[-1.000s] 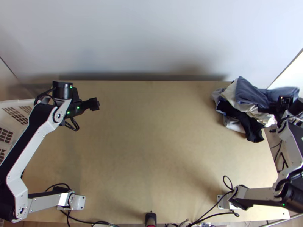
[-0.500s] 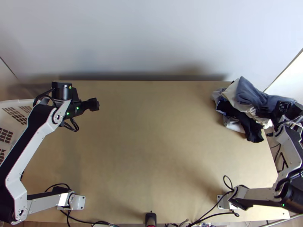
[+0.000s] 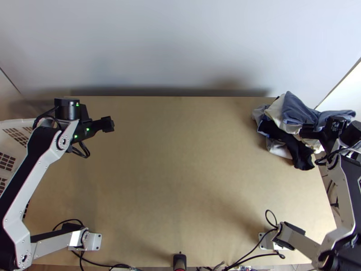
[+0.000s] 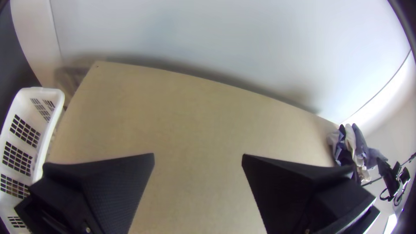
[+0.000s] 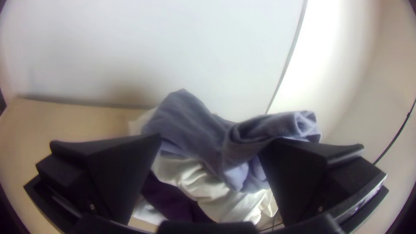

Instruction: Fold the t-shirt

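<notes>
Clothes bunched at the right gripper (image 3: pixel 310 132)
The blue-grey garment (image 3: pixel 298 110) lies crumpled before its wide-parted fingers, atop cream (image 5: pixel 208 186) and dark cloth (image 3: pixel 293 147); the left gripper (image 3: pixel 108 124), also spread wide, is well apart from them over the tabletop (image 3: pixel 180 180).

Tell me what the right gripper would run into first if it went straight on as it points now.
The right gripper would probably meet the blue-grey cloth atop the clothes pile first; how far ahead that lies is hard to judge.
</notes>
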Action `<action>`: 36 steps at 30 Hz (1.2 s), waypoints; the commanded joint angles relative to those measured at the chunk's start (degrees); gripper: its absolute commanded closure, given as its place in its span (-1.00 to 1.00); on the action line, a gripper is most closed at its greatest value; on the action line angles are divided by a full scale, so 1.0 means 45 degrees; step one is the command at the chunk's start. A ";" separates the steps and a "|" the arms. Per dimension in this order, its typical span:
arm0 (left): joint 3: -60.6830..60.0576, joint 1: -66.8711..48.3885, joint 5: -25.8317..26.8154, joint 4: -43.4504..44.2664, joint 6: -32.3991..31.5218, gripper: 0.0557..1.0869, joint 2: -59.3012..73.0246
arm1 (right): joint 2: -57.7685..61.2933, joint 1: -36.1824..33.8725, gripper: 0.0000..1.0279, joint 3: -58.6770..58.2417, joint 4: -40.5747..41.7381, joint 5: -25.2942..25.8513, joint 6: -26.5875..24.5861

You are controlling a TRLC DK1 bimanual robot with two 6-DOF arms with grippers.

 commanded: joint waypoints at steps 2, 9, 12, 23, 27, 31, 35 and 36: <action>-0.0521 0.0101 -0.0002 -0.0071 0.0282 -0.90 -0.0857 | -0.2217 0.0891 -0.92 0.0686 -0.3143 -0.0392 0.1055; -0.1634 0.0765 0.0037 0.0027 0.0771 -0.90 -0.1950 | -0.4424 0.1575 -0.91 0.0353 -0.4940 -0.0802 0.2149; -0.2103 0.0922 0.0017 0.0027 0.0907 -0.90 -0.2419 | -0.5029 0.1829 -0.91 0.0373 -0.5721 -0.0939 0.2285; -0.4290 0.1781 0.0017 0.0457 0.1220 -0.90 -0.5271 | -0.6924 0.2454 -0.91 -0.0252 -0.5643 -0.0939 0.4981; -0.5365 0.2093 0.0017 0.0711 0.1415 -0.90 -0.6345 | -0.7861 0.3215 -0.91 -0.0838 -0.5409 -0.0919 0.5684; -0.6263 0.2347 0.0017 0.0750 0.1415 -0.90 -0.7380 | -0.8291 0.3235 -0.91 -0.1150 -0.5272 -0.0900 0.6485; -0.7493 0.2543 -0.0002 0.1453 0.1786 -0.90 -0.9021 | -0.9268 0.3254 -0.91 -0.2283 -0.4237 -0.0450 0.7344; -0.7943 0.2562 0.0017 0.1804 0.2001 -0.90 -0.9665 | -0.9697 0.3274 -0.90 -0.2732 -0.3749 -0.0333 0.7539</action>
